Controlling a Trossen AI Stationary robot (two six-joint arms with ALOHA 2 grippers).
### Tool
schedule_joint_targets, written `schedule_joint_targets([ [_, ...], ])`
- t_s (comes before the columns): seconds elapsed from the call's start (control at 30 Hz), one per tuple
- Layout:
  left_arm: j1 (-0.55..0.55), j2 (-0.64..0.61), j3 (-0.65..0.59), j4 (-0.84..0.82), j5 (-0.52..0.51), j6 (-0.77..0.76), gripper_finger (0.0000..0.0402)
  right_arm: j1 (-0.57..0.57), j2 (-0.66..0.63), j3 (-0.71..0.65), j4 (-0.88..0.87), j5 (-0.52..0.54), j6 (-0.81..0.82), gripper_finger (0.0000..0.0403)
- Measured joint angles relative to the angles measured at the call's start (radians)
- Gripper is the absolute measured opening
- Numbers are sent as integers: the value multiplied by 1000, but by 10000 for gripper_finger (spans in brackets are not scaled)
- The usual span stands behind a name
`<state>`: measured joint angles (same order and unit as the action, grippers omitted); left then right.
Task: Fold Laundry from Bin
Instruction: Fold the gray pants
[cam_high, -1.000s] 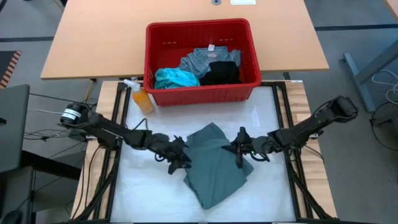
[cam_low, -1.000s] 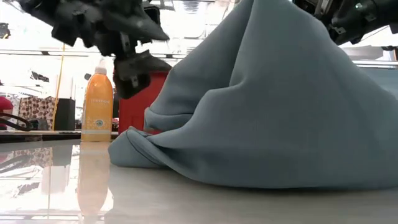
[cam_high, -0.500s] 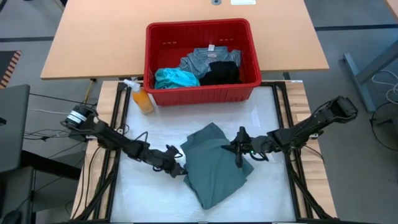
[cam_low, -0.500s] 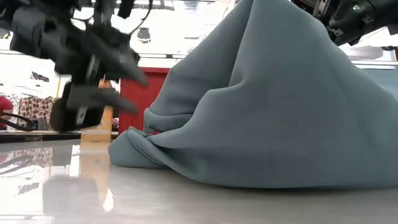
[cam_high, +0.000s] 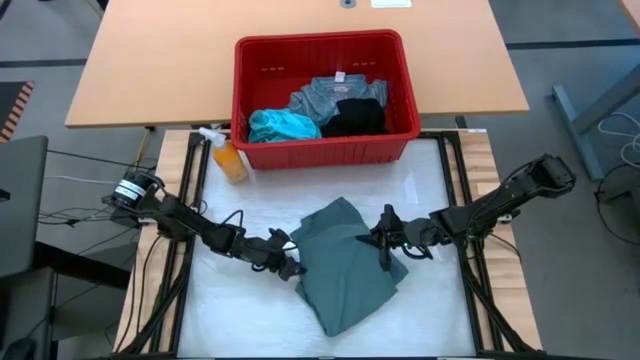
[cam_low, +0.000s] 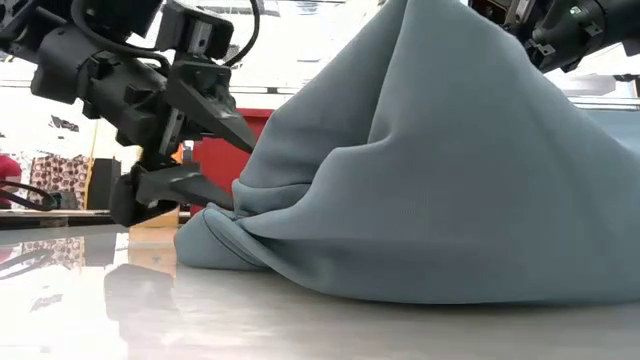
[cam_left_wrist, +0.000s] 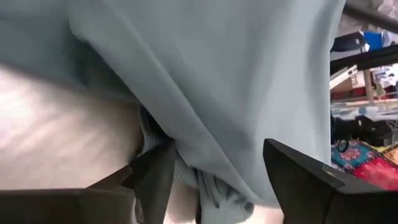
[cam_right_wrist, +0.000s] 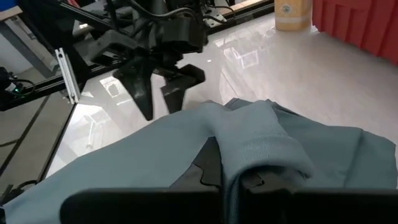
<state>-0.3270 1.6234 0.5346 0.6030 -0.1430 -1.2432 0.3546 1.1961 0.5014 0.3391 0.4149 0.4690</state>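
Observation:
A grey-green garment lies bunched on the white table top, with one part raised into a peak. At that peak my right gripper is shut on the cloth. My left gripper is open at the garment's left edge, low over the table. One finger stands above the bottom fold and the other is level with it. In the left wrist view, cloth hangs between the two fingers. The red bin stands at the far side. My right gripper pinches a folded, hemmed edge of the garment between its two fingers, coming slanting down from the table's right. The cloth drapes over the fingers and falls away like a tent, its lower part on the table. Whether my left gripper touches the cloth, I cannot tell.
Inside the bin lie a turquoise garment, a black one and a mottled blue-grey one. An orange spray bottle stands left of the bin. Black frame rails run along both sides of the table.
My left gripper has come down. It has rolled about its own axis, and its fingers stand wider apart. The garment has kept its shape.

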Motion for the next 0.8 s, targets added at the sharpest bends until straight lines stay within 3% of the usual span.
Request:
schedule_joint_targets([
  [0.23, 22, 18, 5, 10, -37, 54, 245, -4, 0, 0, 39, 0, -5, 24],
  [0.47, 25, 220, 59, 303, 0, 94, 245, -4, 0, -1, 68, 0, -5, 24],
  [0.63, 37, 246, 71, 381, 12, 203, 242, -3, 0, -2, 62, 0, 19, 24],
  [0.73, 48, 244, 78, 414, -1, 250, 207, -2, 0, -2, 65, -9, 28, 24],
  [0.8, 54, 241, 88, 420, 2, 279, 156, -2, 0, -2, 66, -9, 28, 24],
])
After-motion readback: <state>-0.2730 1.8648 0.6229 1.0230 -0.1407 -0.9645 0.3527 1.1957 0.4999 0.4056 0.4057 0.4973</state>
